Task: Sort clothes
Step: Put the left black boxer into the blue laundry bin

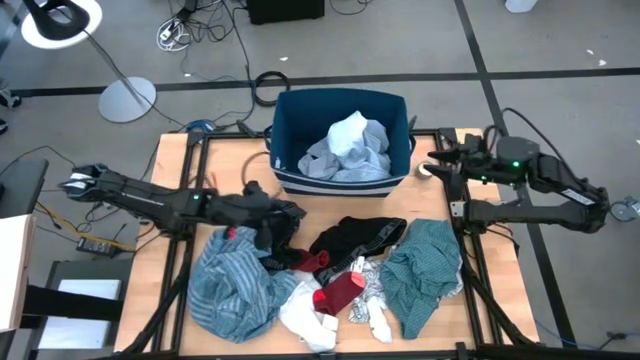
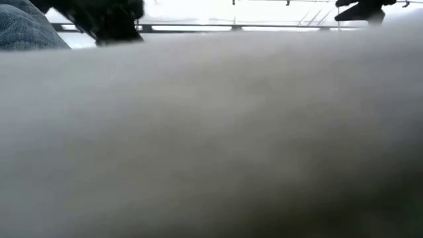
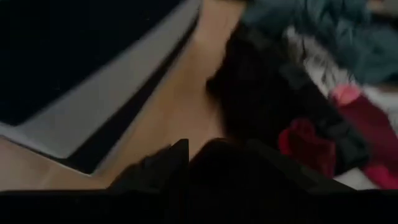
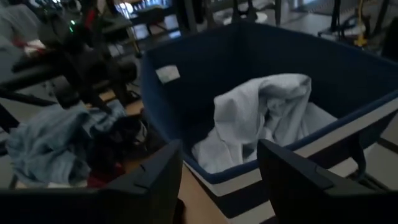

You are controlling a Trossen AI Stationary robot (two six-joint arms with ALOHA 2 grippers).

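The clothes (image 1: 330, 275) lie heaped across the near half of the wooden table (image 1: 170, 160), in front of the bin. At the left of the heap is a rumpled blue striped garment (image 1: 232, 285); at the right, a teal green one (image 1: 425, 268) hangs toward the table's near edge. Between them lie a black garment (image 1: 362, 236), a dark red piece (image 1: 340, 292), white pieces (image 1: 305, 318) and a small black-and-white patterned one (image 1: 373, 283) — all overlapping, so the edges of each are hard to follow.

Behind the heap stands the dark blue fabric bin (image 1: 398, 108) with a white stripe along its lower front. Inside it rest pale garments (image 1: 348, 150), light blue and whitish, bunched toward the middle; the right wrist view shows them (image 4: 261, 118) crumpled against the bin's inner wall.

The left gripper (image 1: 288, 228) reaches in over the heap's left part, holding up the black cloth beside the striped garment. Its fingers (image 3: 168, 165) are partly closed on the cloth; its wrist view looks past them to the bin's striped base, bare table and dark and red cloth.

The right gripper (image 1: 440, 157) waits at the bin's right corner, well apart from the heap, fingers (image 4: 155, 180) spread and holding nothing.

In the low view a pale blurred mass — probably cloth close to the lens — blocks nearly everything.
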